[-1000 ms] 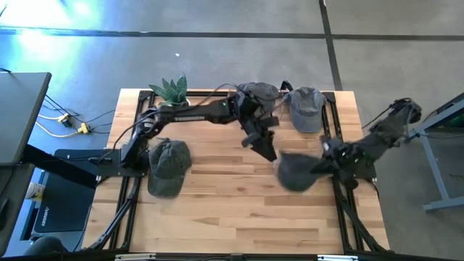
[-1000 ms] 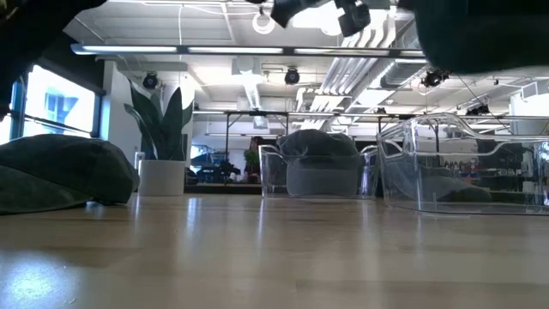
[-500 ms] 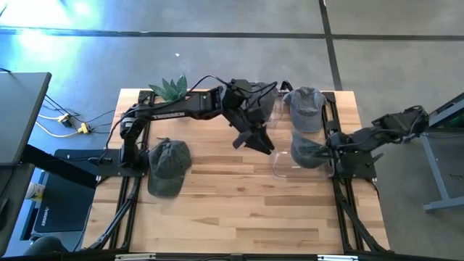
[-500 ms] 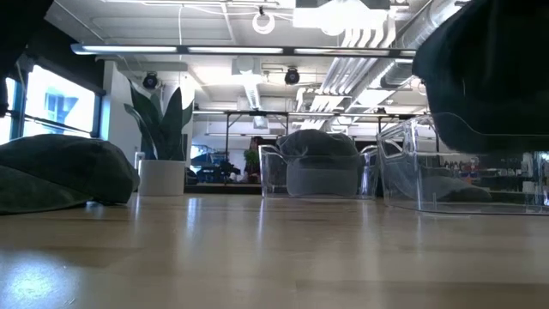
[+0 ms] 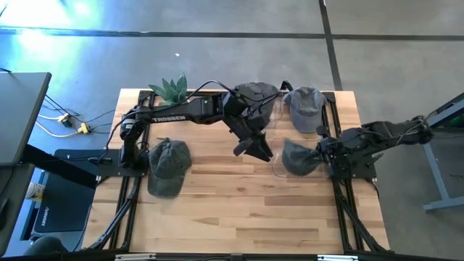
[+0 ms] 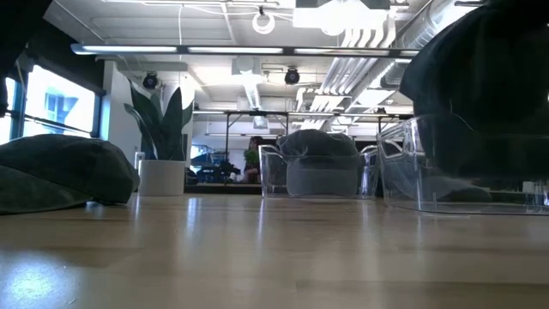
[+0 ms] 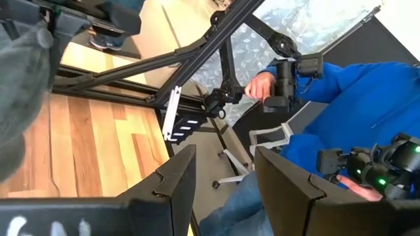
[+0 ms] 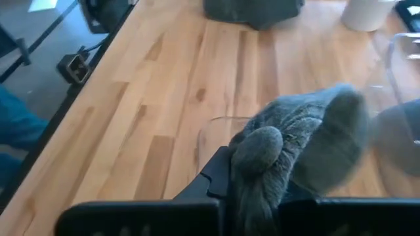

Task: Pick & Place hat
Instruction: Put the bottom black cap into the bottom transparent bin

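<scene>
A dark grey hat [image 5: 297, 158] hangs in my right gripper [image 5: 319, 154], which is shut on it, over a clear container [image 5: 279, 170] near the table's right side. In the low view the hat [image 6: 480, 77] dips below the container's rim [image 6: 429, 120]. My left gripper [image 5: 254, 148] hovers open just left of the container and touches nothing. Another grey hat [image 5: 168, 165] lies crown up on the table's left part. Two more hats [image 5: 257, 94] [image 5: 308, 107] sit in clear bins at the far edge. My right gripper pinches bunched cloth at the hat's right-hand edge [image 8: 262, 147] between its two fingers, coming roughly level from the table's right. The hat bulges out beyond the fingers toward the left, lifted, with its lower part inside the clear container; whether it touches the bottom I cannot tell.
A potted plant [image 5: 172, 90] stands at the far left corner. Bare wood spans the table's near half [image 5: 232, 210]. In the left wrist view a person in blue [image 7: 341, 105] sits beyond the table's edge holding hand controllers.
My right gripper has carried the hat from a spot nearer the table's middle toward the far right, over the clear container, and has come down, so the hat now hangs lower, inside the container's rim. My left gripper has risen slightly, still open.
</scene>
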Robot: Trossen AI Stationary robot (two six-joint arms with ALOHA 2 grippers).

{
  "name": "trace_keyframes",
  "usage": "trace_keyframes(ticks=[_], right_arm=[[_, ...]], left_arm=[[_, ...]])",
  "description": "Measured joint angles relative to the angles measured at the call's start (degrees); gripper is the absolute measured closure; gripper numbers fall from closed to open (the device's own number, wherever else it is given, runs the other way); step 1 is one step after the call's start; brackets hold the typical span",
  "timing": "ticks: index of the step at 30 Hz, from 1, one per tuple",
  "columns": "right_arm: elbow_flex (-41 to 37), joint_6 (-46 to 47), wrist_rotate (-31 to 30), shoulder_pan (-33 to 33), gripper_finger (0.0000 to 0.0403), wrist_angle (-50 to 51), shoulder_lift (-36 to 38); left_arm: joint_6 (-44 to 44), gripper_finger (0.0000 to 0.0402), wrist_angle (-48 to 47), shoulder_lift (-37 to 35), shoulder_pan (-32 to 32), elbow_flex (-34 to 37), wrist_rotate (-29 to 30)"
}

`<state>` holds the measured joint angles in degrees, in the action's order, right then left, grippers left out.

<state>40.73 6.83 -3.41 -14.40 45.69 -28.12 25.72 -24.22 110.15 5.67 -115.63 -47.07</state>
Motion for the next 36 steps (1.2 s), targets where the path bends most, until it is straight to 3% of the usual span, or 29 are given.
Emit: trace_keyframes(ticks=[13, 22, 27, 29, 33, 36], right_arm=[[-0.09, -5.55, 12.52, 11.14, 0.0397, -0.44, -9.01], [-0.13, -5.88, 13.50, 16.40, 0.0361, -0.55, -13.86], [0.46, -6.67, 15.33, 16.71, 0.0318, 0.29, -13.46], [1.63, -6.81, 14.82, 16.70, 0.0295, 2.70, -13.10], [4.48, -5.71, 7.89, 16.71, 0.0243, 11.27, -13.00], [5.59, -4.58, 3.29, 16.71, 0.0210, 12.18, -13.00]], left_arm=[[1.54, 0.0251, 0.19, 0.00, -1.24, 0.00, 0.92], [1.63, 0.0251, 0.23, 0.02, -1.33, 0.00, 1.18], [1.65, 0.0251, 0.19, 0.02, -1.33, 0.00, 0.84], [1.64, 0.0251, 0.16, 0.02, -1.33, 0.00, 0.45], [1.65, 0.0251, 0.19, 0.02, -1.33, -0.02, 0.11], [1.63, 0.0251, 0.25, 0.04, -1.29, -0.02, 0.11]])
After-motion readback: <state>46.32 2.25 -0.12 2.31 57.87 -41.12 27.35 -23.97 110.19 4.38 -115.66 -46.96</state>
